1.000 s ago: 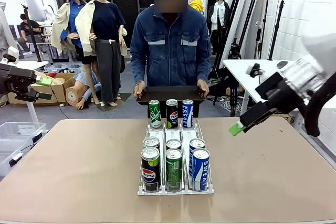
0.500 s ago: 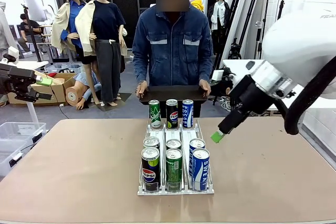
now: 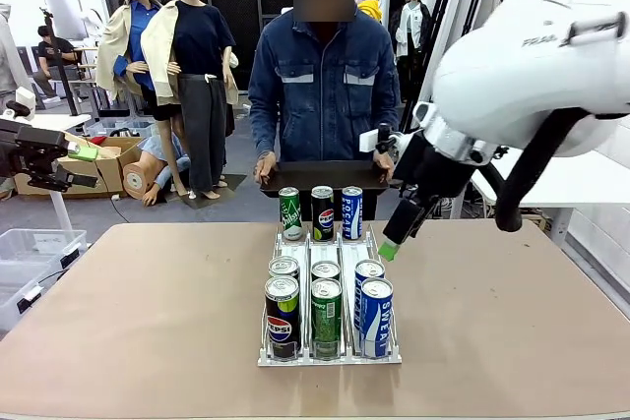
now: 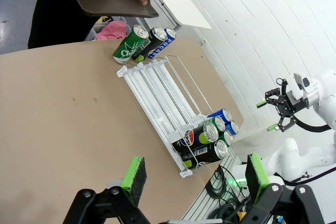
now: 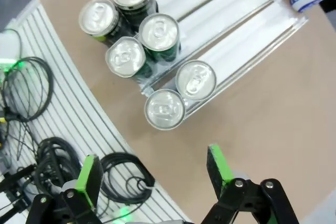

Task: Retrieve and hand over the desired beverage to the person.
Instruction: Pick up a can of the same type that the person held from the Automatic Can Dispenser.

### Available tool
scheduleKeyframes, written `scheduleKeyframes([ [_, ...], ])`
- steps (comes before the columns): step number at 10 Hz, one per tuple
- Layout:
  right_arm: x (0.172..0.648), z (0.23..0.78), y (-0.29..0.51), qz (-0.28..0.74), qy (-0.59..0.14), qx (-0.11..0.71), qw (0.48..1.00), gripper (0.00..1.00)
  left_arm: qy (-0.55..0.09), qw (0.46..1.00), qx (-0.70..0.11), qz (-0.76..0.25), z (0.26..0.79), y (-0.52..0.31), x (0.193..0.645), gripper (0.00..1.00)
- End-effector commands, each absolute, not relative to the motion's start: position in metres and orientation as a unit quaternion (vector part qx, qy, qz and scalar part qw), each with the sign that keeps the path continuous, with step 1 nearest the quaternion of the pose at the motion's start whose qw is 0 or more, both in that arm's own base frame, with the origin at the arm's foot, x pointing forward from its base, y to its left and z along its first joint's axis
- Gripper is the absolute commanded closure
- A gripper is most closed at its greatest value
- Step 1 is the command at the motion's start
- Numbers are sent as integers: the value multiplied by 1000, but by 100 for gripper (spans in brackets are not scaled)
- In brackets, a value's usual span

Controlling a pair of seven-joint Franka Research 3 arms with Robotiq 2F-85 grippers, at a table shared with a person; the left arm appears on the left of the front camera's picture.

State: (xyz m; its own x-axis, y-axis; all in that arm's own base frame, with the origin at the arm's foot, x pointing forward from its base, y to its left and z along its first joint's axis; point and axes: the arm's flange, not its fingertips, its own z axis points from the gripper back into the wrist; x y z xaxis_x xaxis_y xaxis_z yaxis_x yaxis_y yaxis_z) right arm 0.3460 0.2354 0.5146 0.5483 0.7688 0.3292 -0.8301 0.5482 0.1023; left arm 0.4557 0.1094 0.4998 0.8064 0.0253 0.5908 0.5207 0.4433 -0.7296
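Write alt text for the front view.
The robot's right hand, open, hangs above the table just right of a rack of drink cans. Across the table a person in a denim jacket holds a dark tray.

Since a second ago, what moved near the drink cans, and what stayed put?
The right arm swung in from the right side toward the middle. Its fingers came in level, close to the right side of the rack, open and holding nothing. Nothing was taken hold of or let go. The cans, the person holding the tray and the left arm stayed about as they were.
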Motion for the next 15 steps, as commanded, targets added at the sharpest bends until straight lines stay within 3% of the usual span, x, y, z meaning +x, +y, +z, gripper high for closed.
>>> scheduleKeyframes([
  [1, 355, 512, 262, 453, -111, 75, 881, 0, -272, 804, -507, -152, 501, 110, 455, 0],
  [5, 353, 494, 292, 436, -113, 0, 893, 0, -272, 804, -507, -152, 501, 110, 455, 0],
  [9, 357, 478, 307, 352, -138, -44, 925, 0, -272, 804, -507, -152, 501, 110, 455, 0],
  [15, 366, 467, 309, 271, -61, -40, 960, 0, -272, 804, -507, -152, 501, 110, 455, 0],
])
